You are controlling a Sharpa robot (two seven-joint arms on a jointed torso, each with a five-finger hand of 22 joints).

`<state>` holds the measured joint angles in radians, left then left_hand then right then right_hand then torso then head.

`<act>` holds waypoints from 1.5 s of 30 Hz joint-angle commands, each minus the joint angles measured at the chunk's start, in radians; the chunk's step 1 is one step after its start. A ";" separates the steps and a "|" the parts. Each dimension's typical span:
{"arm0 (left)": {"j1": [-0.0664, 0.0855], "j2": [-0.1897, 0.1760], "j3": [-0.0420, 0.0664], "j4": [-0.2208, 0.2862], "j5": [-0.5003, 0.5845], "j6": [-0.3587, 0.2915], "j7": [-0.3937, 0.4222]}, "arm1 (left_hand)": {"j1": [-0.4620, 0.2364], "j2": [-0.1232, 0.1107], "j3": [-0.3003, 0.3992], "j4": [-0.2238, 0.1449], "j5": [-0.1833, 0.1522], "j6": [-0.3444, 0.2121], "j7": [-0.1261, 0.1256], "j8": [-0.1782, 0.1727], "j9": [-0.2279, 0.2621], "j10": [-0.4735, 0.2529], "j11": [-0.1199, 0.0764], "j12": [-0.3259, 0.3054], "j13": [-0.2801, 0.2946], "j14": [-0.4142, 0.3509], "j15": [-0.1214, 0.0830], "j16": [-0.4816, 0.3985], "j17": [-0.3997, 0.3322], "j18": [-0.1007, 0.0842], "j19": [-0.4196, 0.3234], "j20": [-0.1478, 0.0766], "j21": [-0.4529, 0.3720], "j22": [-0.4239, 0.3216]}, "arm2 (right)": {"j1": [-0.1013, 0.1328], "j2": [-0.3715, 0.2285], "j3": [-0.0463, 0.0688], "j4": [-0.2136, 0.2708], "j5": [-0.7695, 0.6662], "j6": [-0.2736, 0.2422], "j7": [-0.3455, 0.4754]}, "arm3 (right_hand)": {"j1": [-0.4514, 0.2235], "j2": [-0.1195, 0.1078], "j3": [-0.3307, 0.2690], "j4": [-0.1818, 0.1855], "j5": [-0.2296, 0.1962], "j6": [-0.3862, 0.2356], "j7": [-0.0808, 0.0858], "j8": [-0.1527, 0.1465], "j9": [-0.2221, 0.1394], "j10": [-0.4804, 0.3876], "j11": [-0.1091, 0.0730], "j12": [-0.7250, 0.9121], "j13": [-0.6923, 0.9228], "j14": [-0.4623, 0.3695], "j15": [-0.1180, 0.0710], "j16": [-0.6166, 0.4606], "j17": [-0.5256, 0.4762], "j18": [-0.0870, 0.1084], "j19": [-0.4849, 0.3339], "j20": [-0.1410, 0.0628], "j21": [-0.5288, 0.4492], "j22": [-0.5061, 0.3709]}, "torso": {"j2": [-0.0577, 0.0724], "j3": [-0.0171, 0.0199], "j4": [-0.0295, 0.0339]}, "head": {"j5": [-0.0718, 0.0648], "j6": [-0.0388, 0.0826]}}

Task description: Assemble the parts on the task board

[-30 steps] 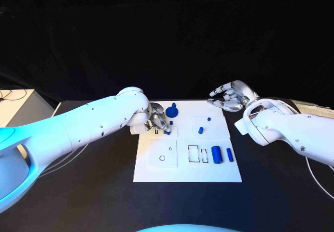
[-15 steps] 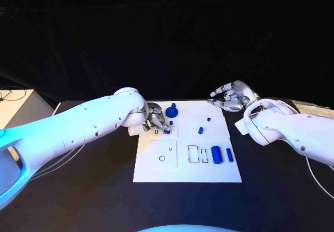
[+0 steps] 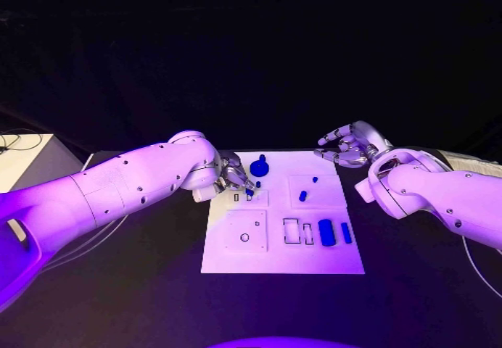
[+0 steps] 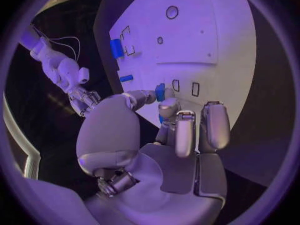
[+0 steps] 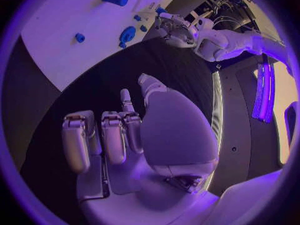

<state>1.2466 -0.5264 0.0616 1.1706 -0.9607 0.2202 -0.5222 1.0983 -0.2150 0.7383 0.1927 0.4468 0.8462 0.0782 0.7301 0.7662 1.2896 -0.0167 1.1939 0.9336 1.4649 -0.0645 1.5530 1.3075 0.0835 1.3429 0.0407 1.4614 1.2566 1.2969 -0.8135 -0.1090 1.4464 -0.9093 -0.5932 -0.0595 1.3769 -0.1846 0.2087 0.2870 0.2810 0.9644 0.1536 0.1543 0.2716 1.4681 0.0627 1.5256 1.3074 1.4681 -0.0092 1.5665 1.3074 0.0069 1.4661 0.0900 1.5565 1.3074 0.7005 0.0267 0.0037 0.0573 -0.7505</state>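
The white task board (image 3: 282, 250) lies mid-table. My left hand (image 3: 230, 177) hovers over its far left corner and pinches a small blue part (image 4: 160, 91) between thumb and a finger, just above two small slots (image 4: 185, 87). A blue disc with a knob (image 3: 260, 168) lies close beyond that hand. A small peg (image 3: 302, 195), a thick blue cylinder (image 3: 326, 232) and a slim blue bar (image 3: 345, 232) rest on the board's right half. My right hand (image 3: 350, 145) hangs past the far right corner, fingers curled in and holding nothing.
A pale box (image 3: 26, 163) stands at the table's far left edge, with cables beside it. Black tabletop (image 3: 136, 290) surrounds the board. Seen from the right wrist, the board (image 5: 62, 20) and my left hand (image 5: 175, 31) lie well ahead of the right hand (image 5: 125, 135).
My left hand has edged slightly further over the board's corner, still pinching the blue part. The right hand has stayed where it was.
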 commanded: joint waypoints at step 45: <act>-0.008 0.031 -0.032 0.003 -0.190 -0.015 0.007 | -0.027 -0.001 0.193 -0.190 0.051 0.046 -0.036 0.018 0.139 0.033 -0.015 0.027 0.040 0.099 -0.021 0.007 0.241 -0.017 0.023 -0.010 0.010 0.019 | -0.001 0.002 0.000 0.001 0.001 0.013 0.009 | -0.009 -0.007 0.008 0.000 0.005 -0.008 0.000 0.005 0.000 0.069 0.007 -0.004 0.231 0.099 0.006 -0.001 0.250 -0.001 0.094 0.010 -0.007 0.249 | 0.002 -0.0015 -0.0017 | 0.008 -0.010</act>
<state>1.2397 -0.4980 0.0298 1.1723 -1.1368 0.2013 -0.5227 1.0699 -0.2276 0.7383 0.1927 0.4917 0.8636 0.0642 0.7452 0.9033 1.3174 -0.0301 1.2190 0.9751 1.4651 -0.0786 1.5567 1.3075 0.0836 1.3580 0.0325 1.4649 1.2749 1.2964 -0.8124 -0.1090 1.4467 -0.9066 -0.5923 -0.0584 1.3728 -0.1887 0.2086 0.2870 0.2809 0.9645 0.1535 0.1543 0.2715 1.4681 0.0627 1.5256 1.3078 1.4681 -0.0092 1.5665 1.3073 0.0069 1.4661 0.0900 1.5528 1.3079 0.7024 0.0249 0.0021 0.0662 -0.7609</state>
